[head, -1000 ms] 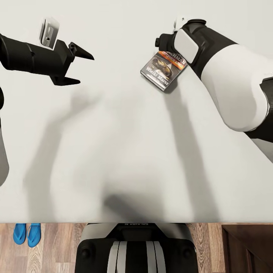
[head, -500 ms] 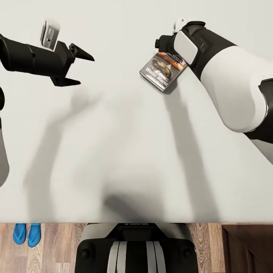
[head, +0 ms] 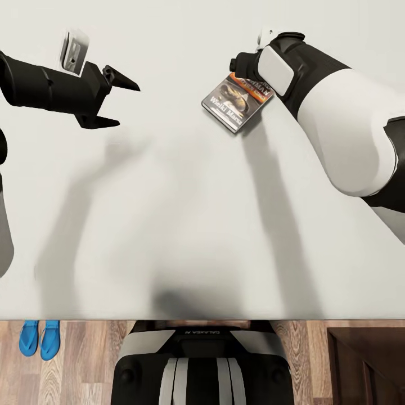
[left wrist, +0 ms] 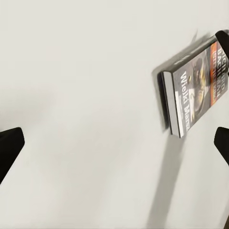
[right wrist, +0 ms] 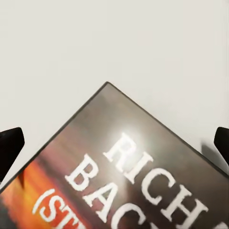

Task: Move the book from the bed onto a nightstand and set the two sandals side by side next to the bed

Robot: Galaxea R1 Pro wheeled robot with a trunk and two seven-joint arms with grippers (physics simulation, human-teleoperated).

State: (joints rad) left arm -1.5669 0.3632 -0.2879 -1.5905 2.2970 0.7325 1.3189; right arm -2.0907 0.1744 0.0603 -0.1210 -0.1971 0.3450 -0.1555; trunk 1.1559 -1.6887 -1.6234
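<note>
Bed (head: 185,214): pale mattress spans my head view; its near edge runs just ahead of my trunk, with wood floor (head: 84,365) below it.

Book (head: 236,97): lies on the bed well in from the near edge, toward the far right of the mattress as I see it; cover up, set at a diagonal, orange band end under my right wrist; the left wrist view shows it (left wrist: 193,90) with spine and page edge facing that camera, and a shadow beside it; the right wrist view has its cover (right wrist: 129,176) close up, white lettering readable, one corner pointing away.

Right gripper (right wrist: 114,138): over the book's lettered end; fingertips (right wrist: 9,143) show apart at either side of the wrist view, jaws wide, straddling the book; I cannot tell whether they touch it.

Left gripper (head: 115,101): held over bare mattress toward the far left, well apart from the book; jaws wide, holding nothing.

Sandals (head: 39,339): blue pair on the floor by the bed's near edge at its left, side by side, touching or nearly so.

Nightstand (head: 365,365): dark brown top at the bed's near right corner.
</note>
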